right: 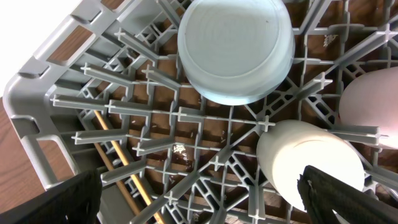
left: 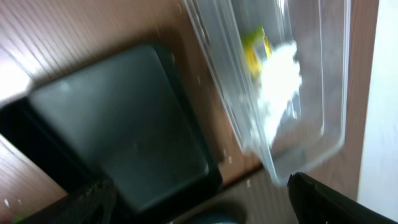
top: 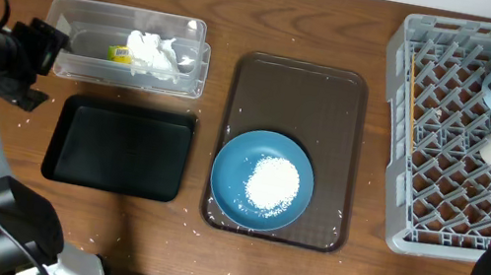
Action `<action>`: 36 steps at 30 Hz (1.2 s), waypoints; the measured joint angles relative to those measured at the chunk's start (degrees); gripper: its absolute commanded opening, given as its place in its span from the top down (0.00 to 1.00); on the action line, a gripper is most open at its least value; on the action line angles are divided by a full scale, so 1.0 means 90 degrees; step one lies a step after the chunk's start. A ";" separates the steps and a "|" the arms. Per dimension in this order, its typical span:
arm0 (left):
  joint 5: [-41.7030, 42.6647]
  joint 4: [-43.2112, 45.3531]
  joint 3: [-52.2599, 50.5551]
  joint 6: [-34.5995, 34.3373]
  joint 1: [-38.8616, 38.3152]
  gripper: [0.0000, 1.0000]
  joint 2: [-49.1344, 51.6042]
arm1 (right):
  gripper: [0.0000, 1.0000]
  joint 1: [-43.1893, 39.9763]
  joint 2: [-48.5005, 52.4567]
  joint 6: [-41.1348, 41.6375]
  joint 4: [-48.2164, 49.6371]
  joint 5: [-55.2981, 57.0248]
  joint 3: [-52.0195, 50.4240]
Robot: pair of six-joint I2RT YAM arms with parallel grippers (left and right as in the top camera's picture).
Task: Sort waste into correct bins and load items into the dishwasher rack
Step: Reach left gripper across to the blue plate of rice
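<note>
Nothing can be read in any view: no brand, number or sign. The yellow-green snack wrapper (top: 120, 54) lies in the clear plastic box (top: 86, 13), touching the crumpled white napkin (top: 155, 55). Any print on it is too small and blurred to read.

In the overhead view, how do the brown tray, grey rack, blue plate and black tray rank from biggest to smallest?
1. grey rack (cut off at the picture's edge, still clearly largest)
2. brown tray
3. black tray
4. blue plate
</note>
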 measured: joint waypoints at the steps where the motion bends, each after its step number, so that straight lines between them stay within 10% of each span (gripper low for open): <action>1: 0.0119 -0.0010 0.0000 0.0148 -0.0097 0.09 0.0000 | 0.01 0.0000 0.0000 -0.0002 0.0000 0.0000 0.0000; 22: -0.0228 0.0901 -0.0010 0.2178 -0.6088 0.09 0.0007 | 0.01 0.0000 0.0000 0.0000 0.0000 0.0000 0.0000; 36: -0.1627 0.1205 -0.0010 0.2205 -0.7679 0.09 0.0068 | 0.01 0.0000 0.0000 0.0000 0.0000 0.0000 0.0000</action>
